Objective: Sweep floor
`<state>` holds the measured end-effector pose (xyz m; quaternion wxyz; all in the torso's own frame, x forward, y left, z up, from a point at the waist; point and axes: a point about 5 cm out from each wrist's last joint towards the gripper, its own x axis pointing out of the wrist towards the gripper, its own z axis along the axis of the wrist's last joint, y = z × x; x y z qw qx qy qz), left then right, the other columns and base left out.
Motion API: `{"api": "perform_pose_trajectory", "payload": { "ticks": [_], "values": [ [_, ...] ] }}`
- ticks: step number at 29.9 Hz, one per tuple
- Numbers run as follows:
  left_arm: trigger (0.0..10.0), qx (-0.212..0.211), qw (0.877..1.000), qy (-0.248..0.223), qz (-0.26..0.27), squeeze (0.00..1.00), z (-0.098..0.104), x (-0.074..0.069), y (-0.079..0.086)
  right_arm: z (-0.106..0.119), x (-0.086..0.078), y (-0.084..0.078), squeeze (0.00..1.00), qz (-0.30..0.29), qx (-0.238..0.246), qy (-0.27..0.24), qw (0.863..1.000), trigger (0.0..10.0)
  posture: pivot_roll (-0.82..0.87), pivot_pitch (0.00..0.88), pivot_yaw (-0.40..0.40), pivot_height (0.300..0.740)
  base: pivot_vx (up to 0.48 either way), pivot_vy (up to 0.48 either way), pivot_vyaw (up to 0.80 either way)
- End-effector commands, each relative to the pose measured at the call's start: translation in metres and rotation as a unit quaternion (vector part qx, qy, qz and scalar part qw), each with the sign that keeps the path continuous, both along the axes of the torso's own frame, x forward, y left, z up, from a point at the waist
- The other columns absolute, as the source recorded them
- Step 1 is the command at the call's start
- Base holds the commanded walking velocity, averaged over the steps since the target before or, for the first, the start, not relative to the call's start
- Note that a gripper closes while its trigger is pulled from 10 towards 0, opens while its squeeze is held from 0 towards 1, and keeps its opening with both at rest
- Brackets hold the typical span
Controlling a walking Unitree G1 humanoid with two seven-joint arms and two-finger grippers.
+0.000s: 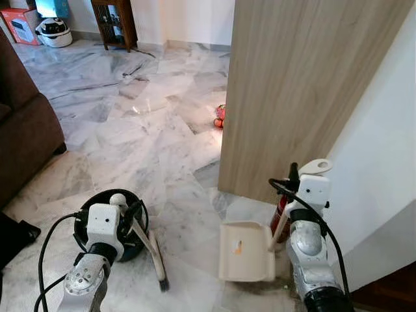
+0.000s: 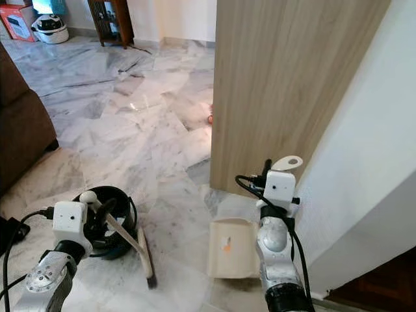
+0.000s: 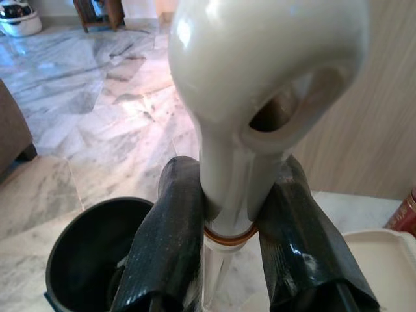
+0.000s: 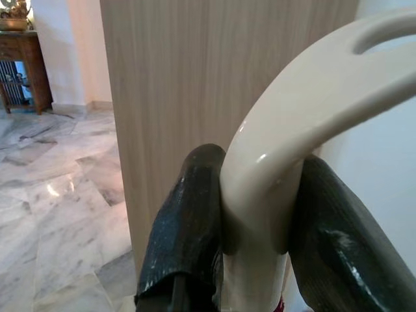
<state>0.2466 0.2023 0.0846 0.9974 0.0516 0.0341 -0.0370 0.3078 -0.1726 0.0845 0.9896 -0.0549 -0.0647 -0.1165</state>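
My left gripper (image 3: pixel 227 221) is shut on the cream broom handle (image 3: pixel 240 97), low on my left. The broom (image 1: pixel 151 250) slants down to dark bristles (image 1: pixel 163 282) resting on the marble floor (image 1: pixel 143 130). My right gripper (image 4: pixel 250 221) is shut on the cream dustpan handle (image 4: pixel 292 117). Its dustpan (image 1: pixel 246 259) sits flat on the floor in front of my right arm, with a small orange scrap (image 1: pixel 238 247) inside it.
A black round bin (image 1: pixel 104 224) stands on the floor beside the broom. A wood-grain panel (image 1: pixel 299 84) and white wall (image 1: pixel 383 162) close off the right. A brown sofa (image 1: pixel 23 130) is at left. A red object (image 1: pixel 220 116) lies by the panel's edge.
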Motion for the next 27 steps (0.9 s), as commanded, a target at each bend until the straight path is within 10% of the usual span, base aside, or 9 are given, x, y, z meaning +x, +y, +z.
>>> {"api": "perform_pose_trajectory", "payload": {
  "ticks": [1,27],
  "values": [
    [10.0,0.003,1.0,-0.029,-0.002,0.0,0.008,0.005,-0.002,0.01,0.002,0.0,0.0,0.004,-0.01,-0.022,1.0,10.0,0.2,0.0,0.002,0.74,0.0,0.0,0.0],
    [10.0,-0.011,0.999,-0.041,-0.009,0.0,0.005,0.006,-0.013,-0.002,-0.004,0.005,0.0,0.034,0.014,0.001,0.999,10.0,0.18,0.048,-0.001,0.74,0.0,0.0,0.0]
  ]
}}
